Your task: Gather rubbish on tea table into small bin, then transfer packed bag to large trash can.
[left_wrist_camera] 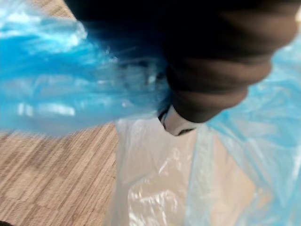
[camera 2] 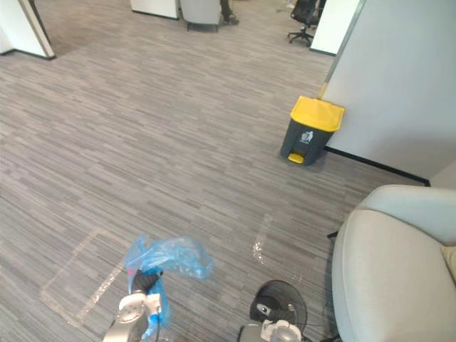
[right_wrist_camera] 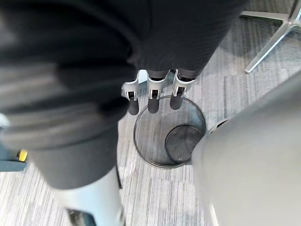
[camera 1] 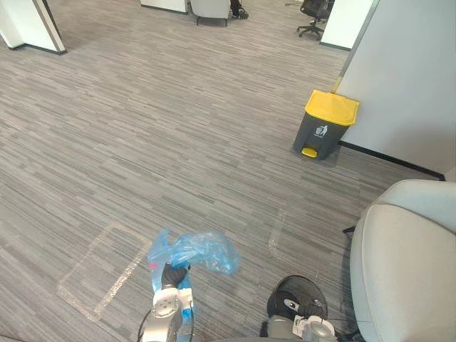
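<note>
Left eye view shows the blue bag (camera 1: 196, 249) bunched at my left hand (camera 1: 171, 276), lifted off the grey carpet (camera 1: 178, 128) at my lower left, plastic billowing above the hand and trailing below it; the plastic covers my grip, so I cannot tell how far that hand is closed. My right hand (right_wrist_camera: 153, 94) hangs straight-fingered, holding nothing, over the wire mesh bin (right_wrist_camera: 141, 141) just beside the pale grey chair (camera 1: 406, 263). The yellow-lidded trash can (camera 1: 326, 127) stands well apart, ahead by the wall (camera 1: 413, 71).
</note>
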